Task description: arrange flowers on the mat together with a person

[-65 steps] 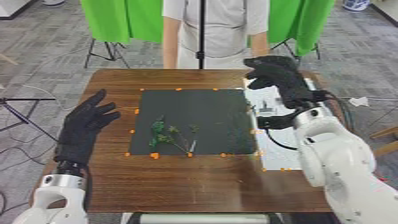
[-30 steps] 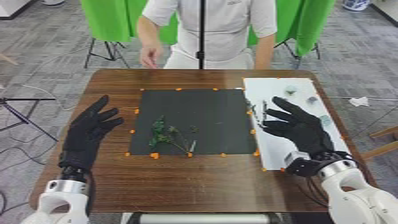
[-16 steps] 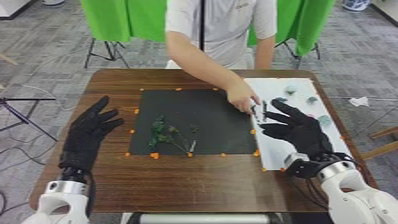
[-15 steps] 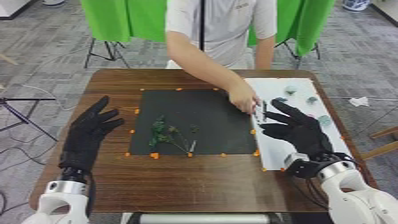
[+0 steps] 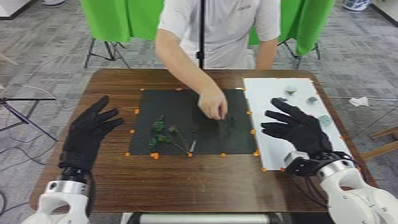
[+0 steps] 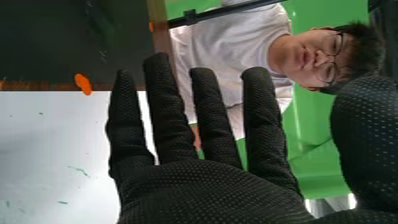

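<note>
Open wide, the robot's right hand [image 5: 298, 132] hovers at the white sheet [image 5: 266, 89], its fingers straight and spread, with the thumb well apart from them in the right wrist view. To its left, across the black mat [image 5: 209, 144], the robot's left hand [image 5: 86, 131] is only partly open, fingers extended and thumb apart, above the brown wooden table [image 5: 204, 185].

Between the 2 robot hands, a person's hand [image 5: 212, 105] reaches down over the mat, nearer the right hand than the left and a little farther out than the right palm. A faint, dark green sprig [image 5: 229, 123] shows beside its fingertips; whether the person grips it is impossible to tell.

Leafy green sprigs [image 5: 160, 131] and thin stems [image 5: 193, 145] lie on the mat just to the right of the left hand. Beyond the right hand's fingertips, 2 small pale clumps [image 5: 290, 90] rest on the sheet, with 1 more [image 5: 325, 120] just to that hand's right. Orange markers [image 5: 155, 156] dot the mat's edges between the 2 robot hands.
</note>
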### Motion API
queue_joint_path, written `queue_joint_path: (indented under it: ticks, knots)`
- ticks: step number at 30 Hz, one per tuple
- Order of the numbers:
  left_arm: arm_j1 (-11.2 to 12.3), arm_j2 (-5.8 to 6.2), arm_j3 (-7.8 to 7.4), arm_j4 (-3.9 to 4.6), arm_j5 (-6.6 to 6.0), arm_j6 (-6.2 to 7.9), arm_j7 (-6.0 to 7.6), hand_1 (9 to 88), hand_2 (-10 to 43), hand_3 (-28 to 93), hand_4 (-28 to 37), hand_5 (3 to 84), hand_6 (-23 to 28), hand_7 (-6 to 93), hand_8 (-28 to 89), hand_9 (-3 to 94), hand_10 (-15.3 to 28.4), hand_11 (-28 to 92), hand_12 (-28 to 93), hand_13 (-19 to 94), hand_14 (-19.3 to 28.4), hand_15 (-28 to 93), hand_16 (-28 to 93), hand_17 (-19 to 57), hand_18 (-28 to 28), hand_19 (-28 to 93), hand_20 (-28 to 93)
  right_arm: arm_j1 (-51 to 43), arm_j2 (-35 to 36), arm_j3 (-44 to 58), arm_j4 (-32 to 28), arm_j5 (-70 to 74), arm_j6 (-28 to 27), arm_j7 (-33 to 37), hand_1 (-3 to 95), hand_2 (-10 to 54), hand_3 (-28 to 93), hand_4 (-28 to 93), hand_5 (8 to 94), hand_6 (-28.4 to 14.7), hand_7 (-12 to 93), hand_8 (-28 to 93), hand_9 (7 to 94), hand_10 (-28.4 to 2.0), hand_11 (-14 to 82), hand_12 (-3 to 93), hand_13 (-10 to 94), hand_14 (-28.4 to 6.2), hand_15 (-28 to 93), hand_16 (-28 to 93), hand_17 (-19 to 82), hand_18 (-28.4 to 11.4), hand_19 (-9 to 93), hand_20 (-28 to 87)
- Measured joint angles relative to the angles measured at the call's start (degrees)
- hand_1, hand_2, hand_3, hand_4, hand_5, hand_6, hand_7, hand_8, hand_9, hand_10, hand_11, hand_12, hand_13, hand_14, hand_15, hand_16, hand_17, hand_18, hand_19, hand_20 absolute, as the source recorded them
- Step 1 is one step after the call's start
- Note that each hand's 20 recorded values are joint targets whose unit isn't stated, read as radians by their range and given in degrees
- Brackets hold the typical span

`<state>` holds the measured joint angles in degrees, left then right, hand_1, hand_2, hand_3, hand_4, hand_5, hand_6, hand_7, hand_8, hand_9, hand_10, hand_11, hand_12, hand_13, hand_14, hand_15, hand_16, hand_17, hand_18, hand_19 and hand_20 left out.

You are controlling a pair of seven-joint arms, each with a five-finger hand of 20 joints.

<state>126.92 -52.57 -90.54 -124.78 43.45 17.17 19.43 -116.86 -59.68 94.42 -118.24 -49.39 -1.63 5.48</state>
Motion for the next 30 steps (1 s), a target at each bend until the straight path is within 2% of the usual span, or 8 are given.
queue_joint_path:
  ticks: [23,30]
  knots:
    - [-0.1,0.28,0.20,0.00,-0.17,0.06,0.37,23.8,5.3,80,-28.3,36.9,5.2,11.6,-9,37.1,17.8,25,9,29,26.8,51,-8,-8.4,26.4,49,16,0.2,0.1,-0.2,0.1,0.0,-0.2,0.0,18.5,4.9,77,-28,41.6,5.6,15,-13,44.1,-12.7,5.9,14.6,39,-17.7,26,18,10,-24.0,50,19]
    - [-0.1,0.24,0.17,0.00,-0.17,0.06,0.34,23.9,5.4,79,-28.2,37.0,5.4,11.3,-9,37.2,18.1,25,9,29,27.1,51,-8,-8.5,26.5,49,16,0.5,0.8,-1.2,0.1,-2.3,1.0,-1.5,24.0,-0.5,79,-28,44.7,4.9,17,-13,47.2,-12.9,8.8,15.1,45,-16.3,34,17,17,-26.3,57,20]
